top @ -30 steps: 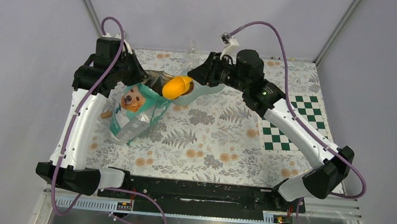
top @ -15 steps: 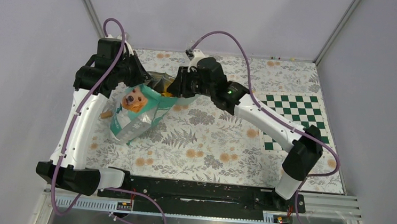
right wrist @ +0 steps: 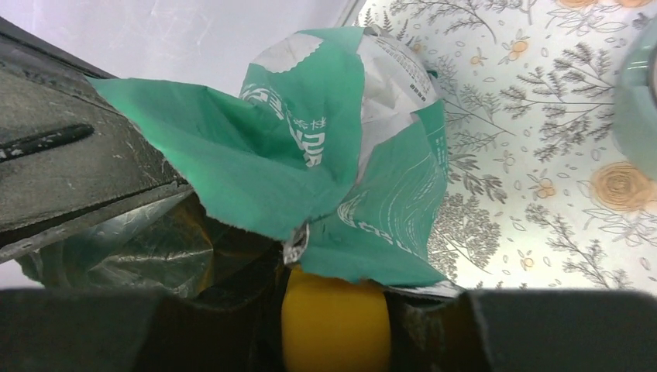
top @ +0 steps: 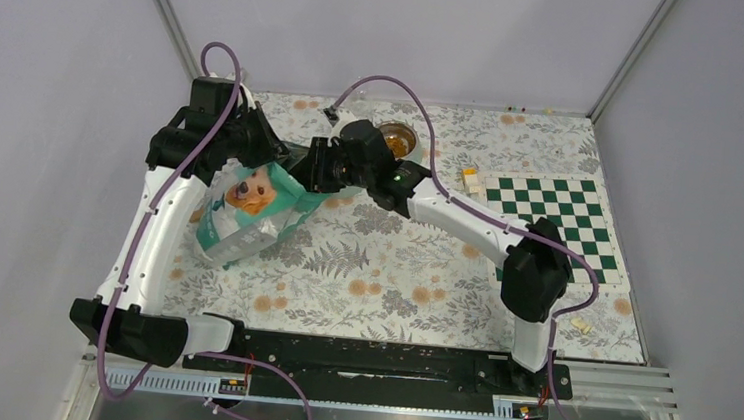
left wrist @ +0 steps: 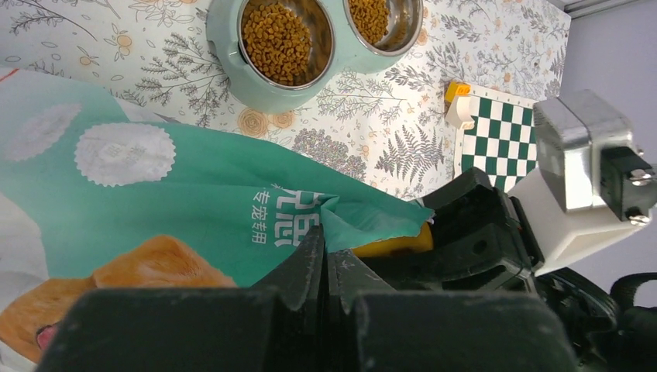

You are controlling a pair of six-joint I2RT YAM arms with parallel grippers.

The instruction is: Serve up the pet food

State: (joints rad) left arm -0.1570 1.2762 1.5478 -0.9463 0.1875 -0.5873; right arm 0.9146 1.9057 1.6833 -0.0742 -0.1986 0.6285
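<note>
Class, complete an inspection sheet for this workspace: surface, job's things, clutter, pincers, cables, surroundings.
Surface: floral tablecloth, checkered mat at right.
Job's things: pet food in both cups of the double bowl; orange scoop at the mouth of the bag.
Clutter: small yellow-white block beside the mat.
Pincers: left pincer shut on the bag's rim; right pincer grips the scoop.
Cables: purple cables arch over both arms.
Surroundings: plain grey walls.
</note>
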